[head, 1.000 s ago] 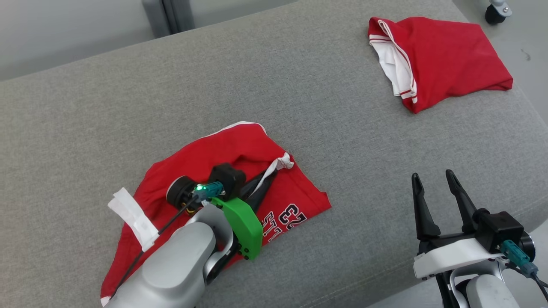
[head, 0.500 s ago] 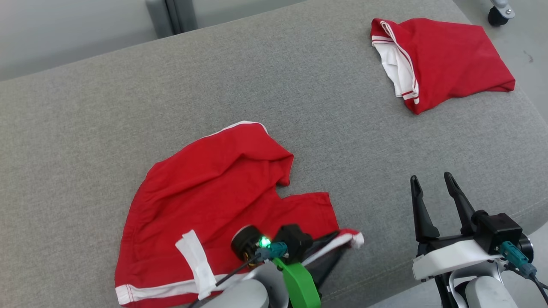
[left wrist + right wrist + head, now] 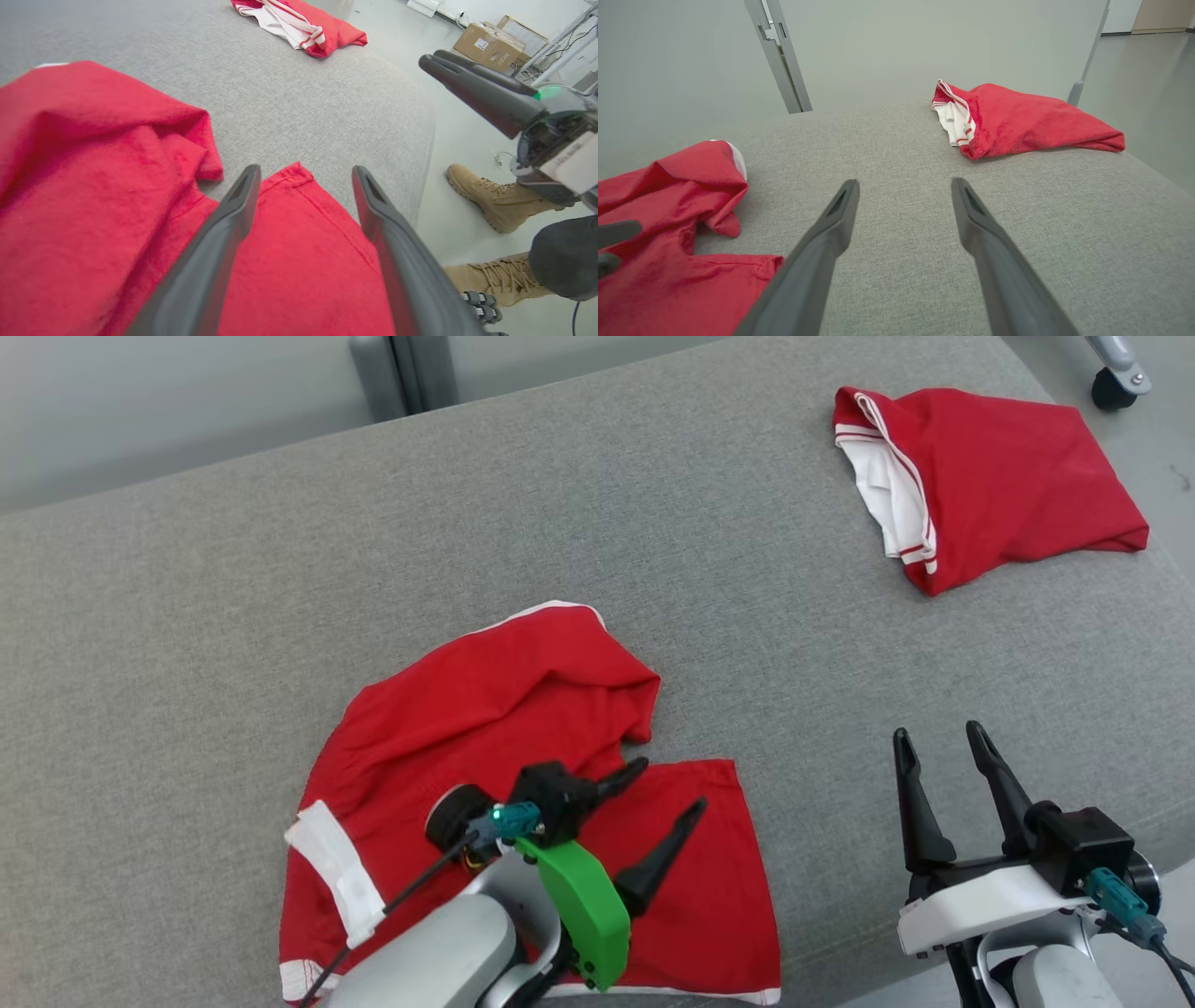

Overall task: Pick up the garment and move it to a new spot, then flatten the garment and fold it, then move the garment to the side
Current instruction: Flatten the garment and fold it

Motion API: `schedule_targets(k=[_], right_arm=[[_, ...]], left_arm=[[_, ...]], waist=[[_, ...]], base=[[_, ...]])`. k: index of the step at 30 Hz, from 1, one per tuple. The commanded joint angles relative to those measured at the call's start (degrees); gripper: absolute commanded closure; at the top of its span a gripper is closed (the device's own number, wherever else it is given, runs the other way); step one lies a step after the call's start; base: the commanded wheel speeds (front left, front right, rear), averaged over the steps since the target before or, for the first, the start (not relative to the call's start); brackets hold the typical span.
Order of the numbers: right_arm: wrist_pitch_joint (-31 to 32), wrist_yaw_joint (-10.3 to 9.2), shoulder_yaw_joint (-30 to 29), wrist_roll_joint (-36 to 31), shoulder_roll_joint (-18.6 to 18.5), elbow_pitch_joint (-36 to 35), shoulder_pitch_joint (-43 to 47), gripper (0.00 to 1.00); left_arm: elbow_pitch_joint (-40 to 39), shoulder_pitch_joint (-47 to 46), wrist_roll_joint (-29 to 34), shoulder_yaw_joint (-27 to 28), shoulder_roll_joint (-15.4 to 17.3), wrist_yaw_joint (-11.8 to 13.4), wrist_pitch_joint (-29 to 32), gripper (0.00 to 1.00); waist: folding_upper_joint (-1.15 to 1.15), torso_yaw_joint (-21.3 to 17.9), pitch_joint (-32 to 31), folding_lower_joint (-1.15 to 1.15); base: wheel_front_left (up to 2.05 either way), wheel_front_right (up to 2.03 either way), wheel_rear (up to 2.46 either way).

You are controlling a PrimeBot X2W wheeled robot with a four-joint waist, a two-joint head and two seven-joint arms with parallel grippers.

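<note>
Currently, the crumpled red white-trimmed garment [image 3: 485, 728] is laid at the near edge of the grey upholstered bench [image 3: 747, 569], under the wide-open, empty left claw [image 3: 672, 784]; the right claw [image 3: 938, 733] is likewise spread and empty. If tugged nearward during flattening, it may be dragged off.

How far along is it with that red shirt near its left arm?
Placed: the red garment lies loose on the grey cushion; the left gripper hangs open over it. In hand: flattening, since its upper half is bunched. Left: folding and moving it aside. The right gripper stands open.
</note>
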Motion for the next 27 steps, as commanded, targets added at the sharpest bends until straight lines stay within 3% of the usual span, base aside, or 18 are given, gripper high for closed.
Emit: schedule_targets(k=[1,10,15,16,17,18,24,27], right_arm=[[0.02,-0.09,0.23,-0.15,-0.1,0.05,-0.55,0.0],[0.02,-0.09,2.21,-0.2,-0.1,0.12,-2.35,0.0],[0.02,-0.09,2.04,0.2,-0.09,0.27,-1.86,0.0],[0.02,-0.09,2.14,0.18,-0.09,0.33,-1.71,0.0],[0.02,-0.09,2.21,0.23,-0.08,0.37,-1.68,0.0],[0.02,-0.09,2.33,0.32,-0.08,0.42,-1.7,0.0],[0.02,-0.09,2.6,0.91,-0.08,0.56,-2.18,0.0],[0.02,-0.09,2.43,0.96,-0.1,0.29,-2.5,0.0]], left_arm=[[0.65,-1.85,1.02,-0.1,0.11,0.18,0.33,0.0],[9.94,-11.26,7.66,-7.5,0.25,-3.27,4.68,0.0],[14.94,-13.76,9.69,-11.12,0.2,-3.96,5.57,0.0],[16.13,-14.28,10.16,-11.5,0.21,-4.03,5.64,0.65],[16.96,-14.86,10.58,-11.81,0.14,-4.09,5.54,0.96],[18.23,-15.0,10.6,-12.16,-0.05,-4.06,5.74,1.0],[22.98,-14.87,9.58,-12.85,-0.59,-4.24,6.16,1.0],[24.42,-17.08,8.7,-9.21,-0.81,-1.29,1.44,1.0]], waist=[[0.0,0.22,0.16,0.0],[0.0,-1.88,2.72,0.0],[0.0,-3.16,3.69,0.0],[0.0,-3.41,3.88,0.0],[0.0,-3.53,3.99,0.0],[0.0,-3.68,4.09,0.0],[0.0,-4.28,4.5,0.0],[0.0,-4.24,4.84,0.0]], base=[[0.0,0.0,0.0],[0.0,0.0,0.0],[0.0,0.0,0.0],[0.0,0.0,0.0],[0.0,0.0,0.0],[0.0,0.0,0.0],[0.0,0.0,0.0],[0.0,0.0,0.0]])
